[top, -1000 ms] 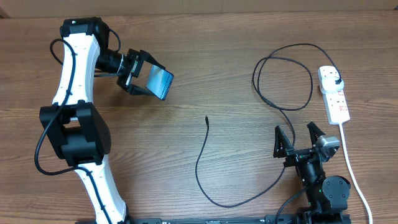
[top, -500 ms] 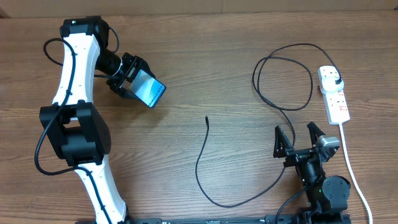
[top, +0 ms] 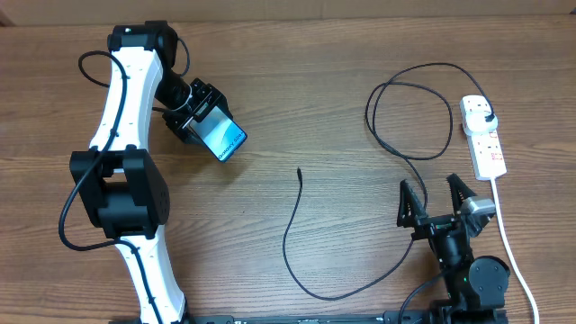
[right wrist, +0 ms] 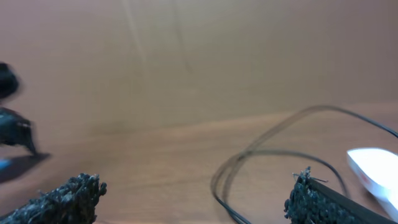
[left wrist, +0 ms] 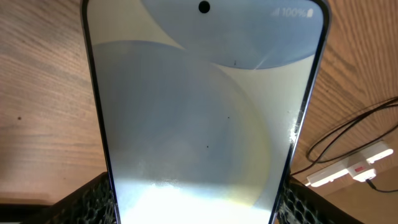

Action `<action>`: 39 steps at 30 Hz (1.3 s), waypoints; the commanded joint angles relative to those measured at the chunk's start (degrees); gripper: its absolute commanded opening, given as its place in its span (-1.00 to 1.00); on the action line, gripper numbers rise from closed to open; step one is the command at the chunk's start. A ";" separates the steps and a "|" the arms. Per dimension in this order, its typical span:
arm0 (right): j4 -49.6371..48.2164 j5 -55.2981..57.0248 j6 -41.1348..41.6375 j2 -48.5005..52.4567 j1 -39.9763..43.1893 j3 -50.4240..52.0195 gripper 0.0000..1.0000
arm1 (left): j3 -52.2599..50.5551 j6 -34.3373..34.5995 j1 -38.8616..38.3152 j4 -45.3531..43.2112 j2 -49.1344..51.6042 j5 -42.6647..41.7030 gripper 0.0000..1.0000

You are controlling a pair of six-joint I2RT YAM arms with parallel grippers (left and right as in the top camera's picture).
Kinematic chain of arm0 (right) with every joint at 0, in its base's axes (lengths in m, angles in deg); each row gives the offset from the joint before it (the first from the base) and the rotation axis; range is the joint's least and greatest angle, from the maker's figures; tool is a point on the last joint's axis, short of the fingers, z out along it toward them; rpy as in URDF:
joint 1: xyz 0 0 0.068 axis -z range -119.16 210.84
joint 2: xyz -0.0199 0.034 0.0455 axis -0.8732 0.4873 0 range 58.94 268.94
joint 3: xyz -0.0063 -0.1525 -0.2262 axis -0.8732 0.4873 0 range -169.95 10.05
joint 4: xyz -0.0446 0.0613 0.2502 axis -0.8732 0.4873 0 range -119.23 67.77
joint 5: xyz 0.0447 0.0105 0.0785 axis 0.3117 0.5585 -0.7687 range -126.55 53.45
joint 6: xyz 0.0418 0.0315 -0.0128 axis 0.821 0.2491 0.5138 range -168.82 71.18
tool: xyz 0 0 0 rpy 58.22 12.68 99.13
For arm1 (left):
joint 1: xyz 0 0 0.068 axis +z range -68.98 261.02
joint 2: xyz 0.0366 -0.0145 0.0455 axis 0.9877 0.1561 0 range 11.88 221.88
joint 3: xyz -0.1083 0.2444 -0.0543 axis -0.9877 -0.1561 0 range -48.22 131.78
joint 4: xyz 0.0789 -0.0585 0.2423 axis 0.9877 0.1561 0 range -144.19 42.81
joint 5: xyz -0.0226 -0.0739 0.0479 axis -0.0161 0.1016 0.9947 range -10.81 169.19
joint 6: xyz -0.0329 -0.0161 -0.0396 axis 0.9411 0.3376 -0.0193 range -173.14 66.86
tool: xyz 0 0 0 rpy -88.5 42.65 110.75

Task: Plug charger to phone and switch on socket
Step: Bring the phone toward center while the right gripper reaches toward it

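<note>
The phone (top: 225, 140) was gripped across its sides by the left gripper (top: 206, 124), probably lifted off the table (top: 297, 72), its long axis slanted toward the charger tip (top: 299, 171) on its right. The right gripper (top: 436, 200), farther from that tip, was seen wide open and empty.

Wooden table (top: 297, 72), black charger (top: 286, 241), white socket (top: 490, 153)
</note>
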 commanded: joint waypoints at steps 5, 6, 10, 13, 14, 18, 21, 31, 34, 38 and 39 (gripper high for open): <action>1.90 -6.14 5.95 0.92 -0.09 -4.33 1.00 | 1.64 -1.09 -0.07 -1.03 -0.46 -3.56 -0.92; 2.93 -5.95 6.80 2.03 0.00 -5.77 1.00 | 1.64 -1.07 -0.07 -1.11 -0.46 -3.65 -0.91; 7.98 -6.99 9.46 11.45 1.29 -14.21 1.00 | 1.64 -0.44 -0.07 -1.18 -0.46 -4.17 -0.91; 8.66 -12.79 9.66 23.17 2.67 -22.23 1.00 | 1.64 -0.44 -0.07 -1.18 -0.46 -4.20 -0.92; 9.53 -16.39 10.67 29.05 3.37 -26.23 1.00 | 1.64 -0.44 -0.07 -1.18 -0.46 -4.20 -0.92; 15.89 -27.71 17.20 46.82 4.85 -39.54 1.00 | 1.64 -0.17 -0.07 -0.85 -0.48 -5.33 -0.92; 15.91 -43.50 17.38 61.37 4.81 -49.37 1.00 | 1.64 1.18 -0.07 -0.85 -0.46 -5.75 -0.91; -1.38 -61.51 42.34 87.03 3.37 -53.40 1.00 | 1.64 10.19 -1.51 -1.60 -0.46 -5.60 -0.92; -1.36 -60.33 42.18 89.50 0.70 -53.37 1.00 | 1.64 12.28 -2.69 -2.29 -0.46 -5.09 -0.92; -0.09 -54.51 42.16 89.94 -4.57 -53.37 1.00 | 1.64 15.32 -5.03 -4.02 -0.46 -4.76 -0.92; 0.04 -52.52 42.18 89.94 -6.14 -53.37 1.00 | 1.64 15.96 -5.60 -4.42 -0.46 -4.59 -0.92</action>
